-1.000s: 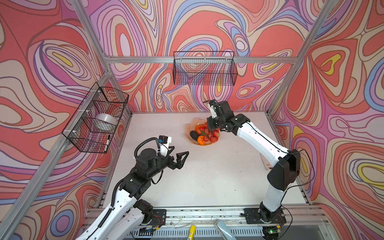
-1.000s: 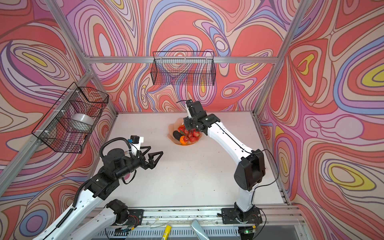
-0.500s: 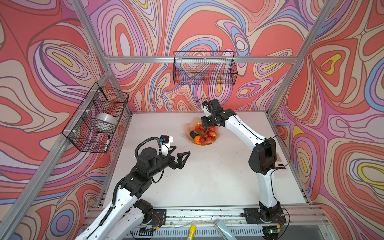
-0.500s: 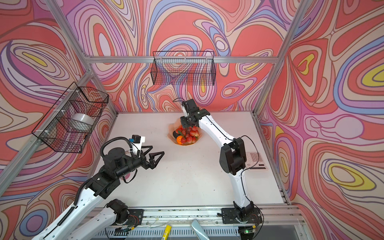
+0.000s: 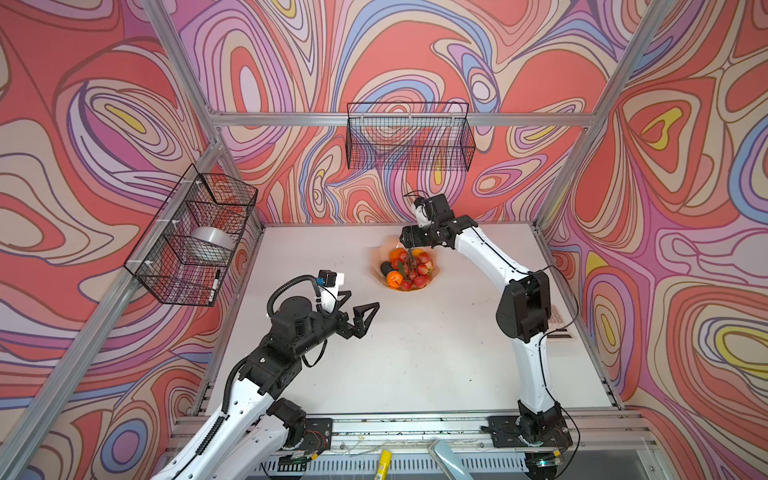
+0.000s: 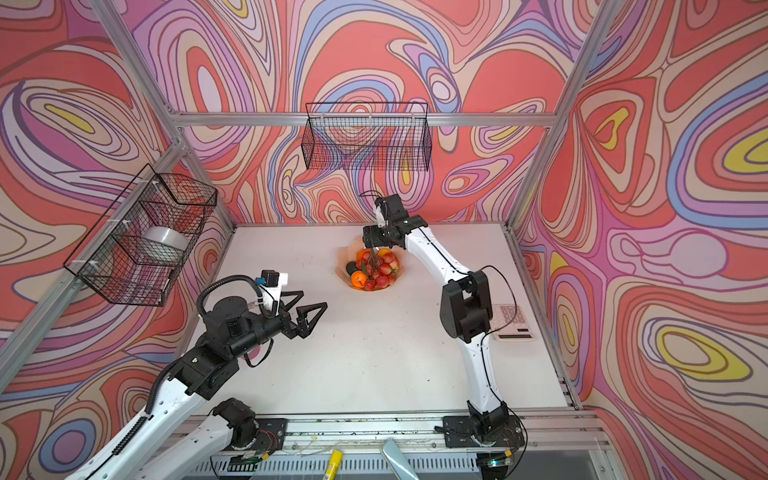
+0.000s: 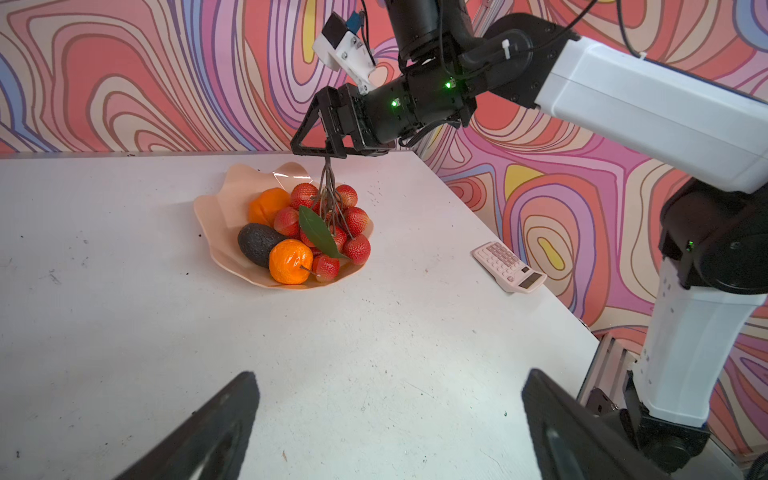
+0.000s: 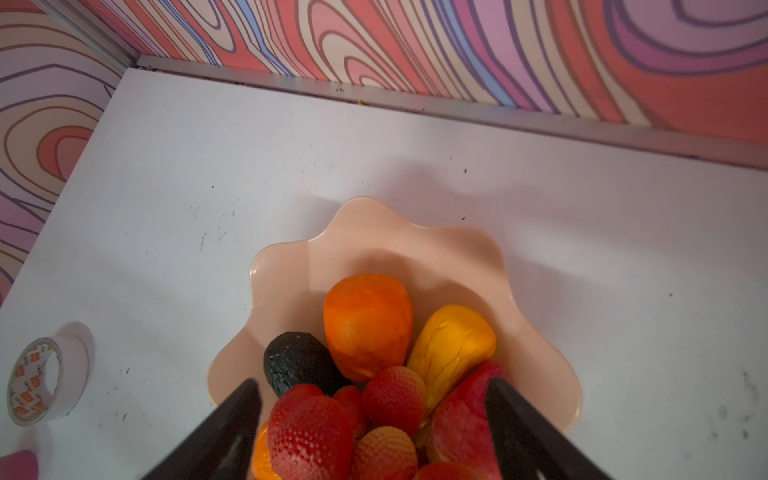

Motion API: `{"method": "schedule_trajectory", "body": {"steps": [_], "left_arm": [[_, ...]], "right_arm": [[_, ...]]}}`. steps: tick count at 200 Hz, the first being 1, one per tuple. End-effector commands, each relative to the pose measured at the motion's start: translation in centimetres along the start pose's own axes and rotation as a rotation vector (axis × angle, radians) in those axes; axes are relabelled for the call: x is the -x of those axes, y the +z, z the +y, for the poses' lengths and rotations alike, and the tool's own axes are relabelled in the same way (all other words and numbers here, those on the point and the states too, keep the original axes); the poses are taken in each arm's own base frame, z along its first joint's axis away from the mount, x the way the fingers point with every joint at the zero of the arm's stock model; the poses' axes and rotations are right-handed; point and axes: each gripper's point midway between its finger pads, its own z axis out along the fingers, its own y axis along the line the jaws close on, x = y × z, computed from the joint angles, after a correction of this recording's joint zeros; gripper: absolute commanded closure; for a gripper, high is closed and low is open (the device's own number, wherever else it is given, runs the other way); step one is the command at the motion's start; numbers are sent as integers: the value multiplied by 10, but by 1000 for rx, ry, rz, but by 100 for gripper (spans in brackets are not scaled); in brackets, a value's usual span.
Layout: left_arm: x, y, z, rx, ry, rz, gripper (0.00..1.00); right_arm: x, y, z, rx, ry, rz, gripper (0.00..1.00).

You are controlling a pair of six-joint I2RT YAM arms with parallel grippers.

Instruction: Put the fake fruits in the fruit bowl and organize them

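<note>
Berry bunch (image 7: 332, 224) lies in the fruit bowl (image 7: 216, 216), the placing step finished, I judge. My right gripper (image 8: 372, 382) has its jaws spread around the stems, and the left gripper (image 7: 390, 374) hangs open over the tabletop. Next I'd lift straight up without snagging.

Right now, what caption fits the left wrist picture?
Open right gripper poised over the fruit bowl, berry bunch stems upright beneath it, calculator nearby.

swirled pink-red walls (image 5: 104, 104) enclose a white tabletop (image 5: 415, 357); black wire baskets (image 5: 409, 141) hang on aluminium framing (image 5: 291, 118).
</note>
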Motion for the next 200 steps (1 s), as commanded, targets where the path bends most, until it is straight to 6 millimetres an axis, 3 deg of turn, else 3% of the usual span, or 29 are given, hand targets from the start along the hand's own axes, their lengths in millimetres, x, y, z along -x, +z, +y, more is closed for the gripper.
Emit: {"method": "schedule_trajectory", "body": {"steps": [1,23,37,47,60,85,113,127,165,187,200], "left_arm": [[22,-6,-2,15,22,-71,0],[26,-4,2,35,27,-86,0],[29,-2,5,53,28,-101,0],[30,0,8,66,29,-108,0],[29,3,13,85,30,-117,0],[24,8,36,192,24,-128,0],[18,-5,121,663,-4,-202,0],[13,-10,148,821,103,-218,0],[-27,-30,207,1046,222,-252,0],[-30,-43,240,1103,179,-269,0],[-34,-37,254,1054,176,-253,0]], "right_arm": [[60,-63,4,-19,-14,-239,1],[72,-104,-1,-62,-18,-376,2],[63,-124,-10,-102,-10,-433,2],[58,-151,-15,-130,-2,-501,2],[37,-173,-30,-197,11,-568,2],[-39,-196,-81,-400,67,-616,2],[-121,-193,-135,-595,89,-537,2],[-141,-194,-152,-641,104,-526,2],[-158,-184,-187,-695,70,-587,2],[-157,-170,-197,-666,43,-628,1],[-156,-163,-202,-654,28,-664,2]]}}
